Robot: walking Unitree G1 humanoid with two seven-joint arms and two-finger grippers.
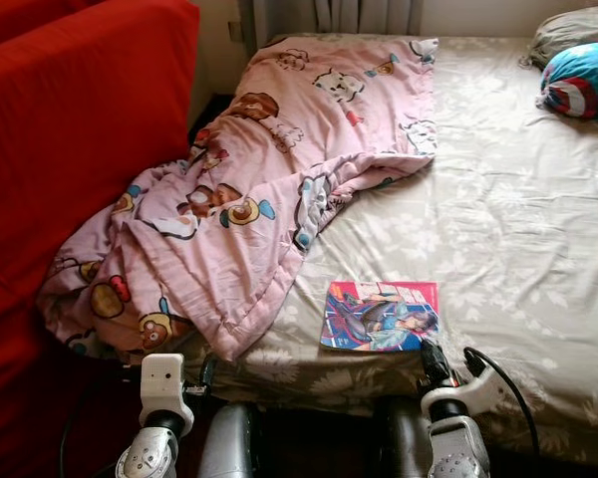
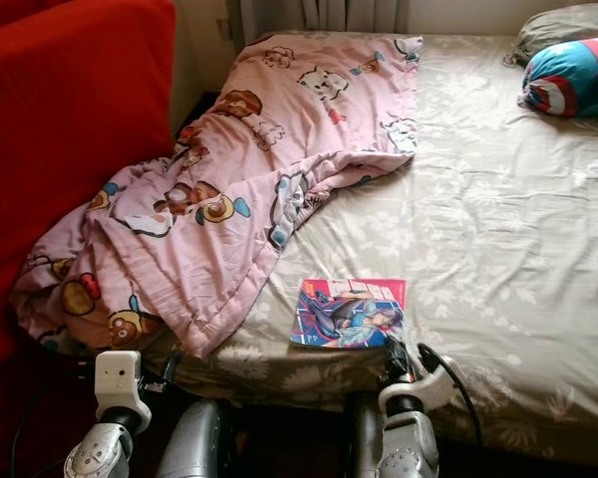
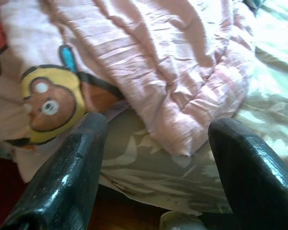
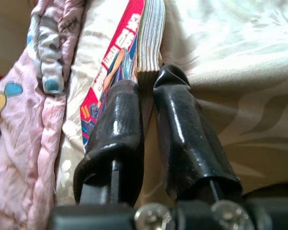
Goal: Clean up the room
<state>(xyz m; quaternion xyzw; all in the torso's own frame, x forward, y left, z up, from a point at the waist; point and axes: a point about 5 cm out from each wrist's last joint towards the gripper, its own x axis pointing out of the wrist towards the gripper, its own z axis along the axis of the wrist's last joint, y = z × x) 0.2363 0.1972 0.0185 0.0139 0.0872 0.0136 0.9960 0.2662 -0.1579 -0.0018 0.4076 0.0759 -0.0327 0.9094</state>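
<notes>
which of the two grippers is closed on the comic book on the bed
The right gripper: its fingers pinch the near edge of the comic book lying on the bed sheet. The left gripper is spread open by the pink quilt, holding nothing.

Glossy paper comic [image 1: 381, 316], crinkled cotton quilt [image 1: 249, 189] (matt), shiny plastic right pincer [image 4: 151, 81].

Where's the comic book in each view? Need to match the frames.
Left eye view: comic book on the bed's near edge, just ahead of the right gripper.
Right eye view: same spot, lower centre.
Left wrist view: not in it.
Right wrist view: edge-on between the closed fingers.
Shared landmark: pink cartoon blanket.
</notes>
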